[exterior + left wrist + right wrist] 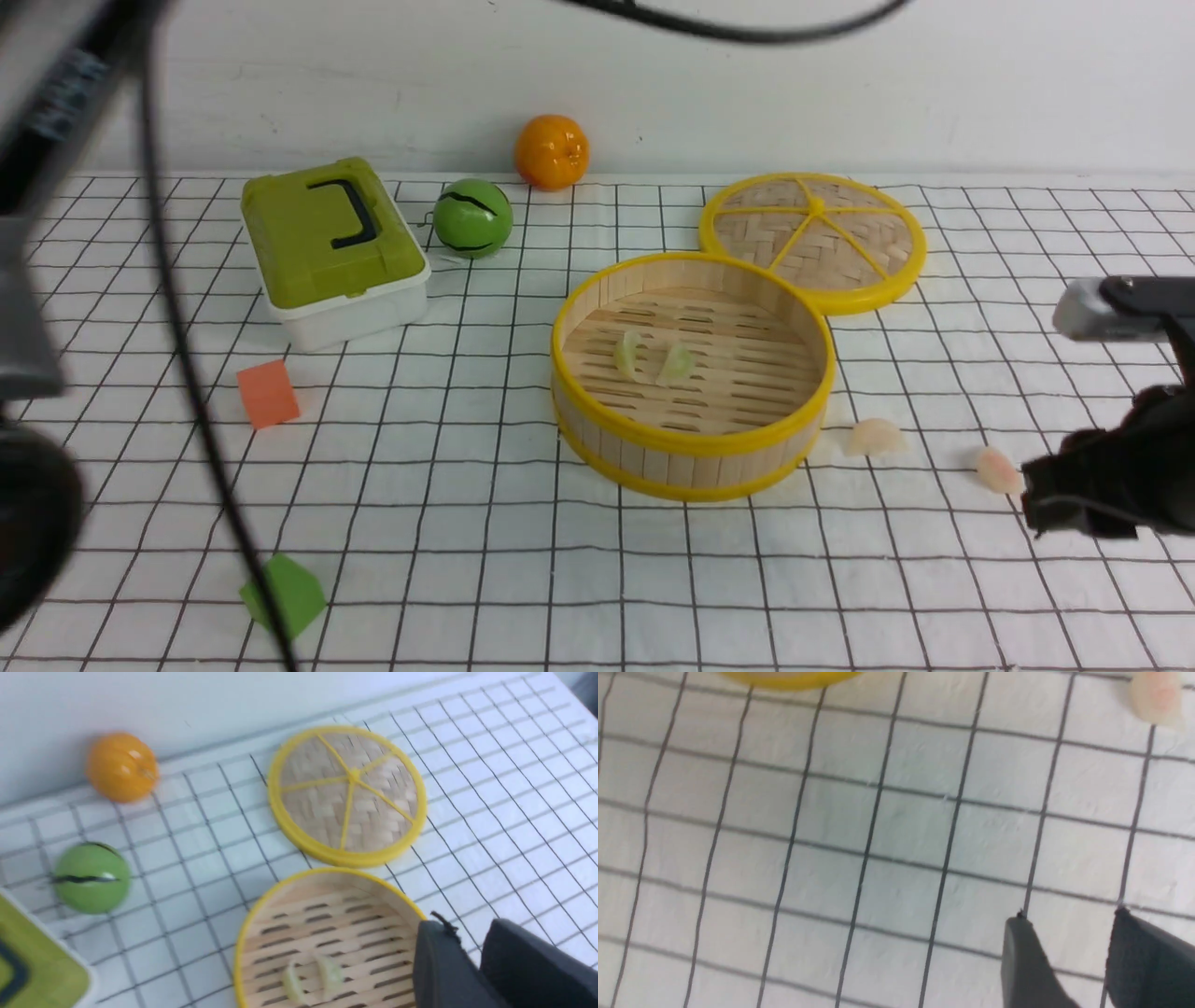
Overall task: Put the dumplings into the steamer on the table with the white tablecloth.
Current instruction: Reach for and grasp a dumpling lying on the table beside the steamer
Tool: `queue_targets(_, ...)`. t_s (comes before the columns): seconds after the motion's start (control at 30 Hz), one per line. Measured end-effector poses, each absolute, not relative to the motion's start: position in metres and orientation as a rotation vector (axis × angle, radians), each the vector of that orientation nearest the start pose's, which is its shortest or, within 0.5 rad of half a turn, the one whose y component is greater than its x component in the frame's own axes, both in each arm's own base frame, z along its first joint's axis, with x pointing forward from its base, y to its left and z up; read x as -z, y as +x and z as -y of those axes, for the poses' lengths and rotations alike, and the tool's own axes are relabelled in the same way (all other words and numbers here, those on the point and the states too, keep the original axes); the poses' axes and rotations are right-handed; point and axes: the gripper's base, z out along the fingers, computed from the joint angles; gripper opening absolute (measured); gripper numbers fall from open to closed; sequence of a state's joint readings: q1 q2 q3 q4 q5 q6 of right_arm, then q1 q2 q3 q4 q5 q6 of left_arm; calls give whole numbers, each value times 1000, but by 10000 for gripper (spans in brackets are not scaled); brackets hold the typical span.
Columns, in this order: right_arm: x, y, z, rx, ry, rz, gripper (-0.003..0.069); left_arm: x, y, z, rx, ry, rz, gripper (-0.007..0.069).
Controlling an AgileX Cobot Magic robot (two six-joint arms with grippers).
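Gridded tabletop [467, 560]: steamer [691, 443] holds 2 green dumplings [627, 355]. Right end effector [1071, 914], spread and empty, has the pink dumpling [997, 469] just ahead; next it must straddle and pinch it.

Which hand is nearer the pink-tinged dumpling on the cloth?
Right. The right hand hangs just right of the pink-tinged dumpling, apart from it; the left hand is across the steamer, on the robot's left.

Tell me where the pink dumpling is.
Front view: the pink dumpling lies on the tablecloth, right of the steamer, between the whitish dumpling and the right hand.
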State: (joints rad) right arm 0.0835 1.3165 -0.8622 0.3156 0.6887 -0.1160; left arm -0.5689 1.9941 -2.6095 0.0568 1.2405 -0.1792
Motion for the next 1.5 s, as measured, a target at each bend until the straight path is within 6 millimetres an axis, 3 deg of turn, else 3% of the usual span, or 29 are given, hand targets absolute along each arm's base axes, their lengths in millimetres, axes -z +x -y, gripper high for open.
queue_targets(0.03, -255, 269, -34, -345, 56, -2602, 330, -516, 326, 197, 330, 380, -2060, 87)
queue_targets(0.07, -255, 270, -33, -346, 62, -2597, 335, -516, 324, 196, 321, 380, -2066, 79)
queue_targets(0.1, -249, 286, -31, -345, 98, -2589, 365, -531, 304, 178, 278, 364, -2044, 55)
queue_targets(0.23, -230, 315, -29, -310, 122, -2566, 393, -538, 253, 141, 200, 361, -2070, 34)
queue_targets(0.33, -214, 337, -26, -236, 48, -2560, 398, -523, 212, 112, 167, 349, -2130, 34)
queue_targets(0.4, -203, 354, -24, -186, 2, -2558, 398, -502, 184, 94, 170, 321, -2172, 34)
queue_targets(0.43, -202, 356, -24, -182, -3, -2560, 398, -499, 182, 93, 170, 319, -2179, 34)
queue_targets(0.5, -189, 373, -22, -149, -40, -2583, 398, -471, 158, 78, 184, 307, -2170, 36)
queue_targets(0.53, -188, 374, -22, -149, -40, -2585, 398, -464, 158, 78, 182, 308, -2177, 36)
queue_targets(0.57, -178, 382, -22, -135, -65, -2620, 398, -442, 145, 70, 189, 308, -2168, 37)
queue_targets(0.67, -162, 389, -21, -130, -87, -2688, 388, -408, 125, 57, 187, 311, -2169, 39)
queue_targets(0.77, -159, 392, -21, -119, -114, -2714, 332, -373, 112, 47, 136, 331, -2232, 39)
queue_targets(0.93, -161, 390, -20, -123, -125, -2745, 167, -338, 107, 35, -50, 356, -2377, 39)
queue_targets(1.1, -172, 382, -21, -149, -121, -2805, 165, -315, 104, 25, -208, 324, -2485, 39)
queue_targets(1.27, -219, 386, -27, -222, -74, -2721, 165, -296, 102, 20, -256, 206, -2522, 39)
queue_targets(1.3, -235, 388, -35, -275, -58, -2678, 165, -290, 100, 18, -232, 159, -2516, 39)
queue_targets(1.33, -235, 388, -36, -284, -54, -2678, 165, -290, 100, 19, -223, 148, -2512, 39)
queue_targets(1.43, -261, 393, -77, -493, -29, -2560, 165, -281, 92, 15, -125, 77, -2439, 39)
queue_targets(1.5, -265, 394, -102, -563, -50, -2497, 165, -278, 89, 14, -74, 70, -2387, 40)
